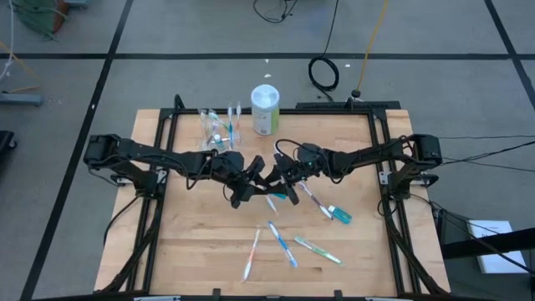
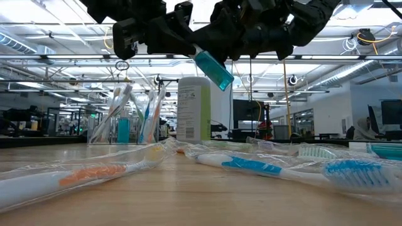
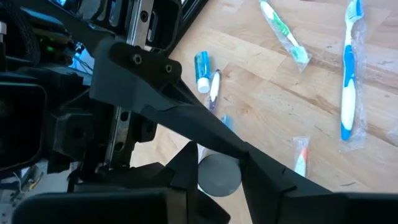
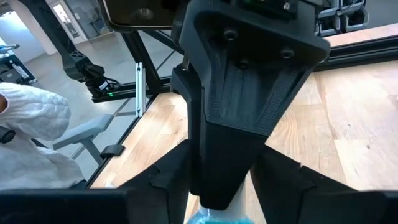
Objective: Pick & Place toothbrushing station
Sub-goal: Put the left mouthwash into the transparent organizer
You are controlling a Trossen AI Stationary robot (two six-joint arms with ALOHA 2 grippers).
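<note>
Both arms meet over the table's middle. My left gripper (image 1: 242, 191) and my right gripper (image 1: 280, 186) are both shut on one small blue tube (image 2: 213, 69), held high above the wood. A clear cup (image 1: 219, 125) with several toothbrushes standing in it sits at the far left, also in the low view (image 2: 125, 119). Wrapped toothbrushes lie flat on the table at the near middle (image 1: 282, 244), (image 1: 252, 255), (image 1: 318, 249). A second blue tube (image 1: 340, 215) lies to the right and also shows in the left wrist view (image 3: 201, 64). My left gripper has the tube's round end (image 3: 217, 174) between its two fingers, seen end-on. The right arm's finger crosses in front, so the hold shows no further. The tube is lifted clear and slants down toward the table's right. My right gripper has the tube's blue body (image 4: 208, 218) between its two fingers. The left gripper's finger (image 4: 242, 112) reaches in over it and hides most of the contact. The tube's flat lower end (image 2: 221, 78) sticks out free below both grippers.
A white and green canister (image 1: 265, 109) stands upright at the far middle, beside the cup. Another toothbrush (image 1: 311, 196) lies under the right arm. Black frame rails run along the table's left and right sides. Bare wood lies at the near left.
</note>
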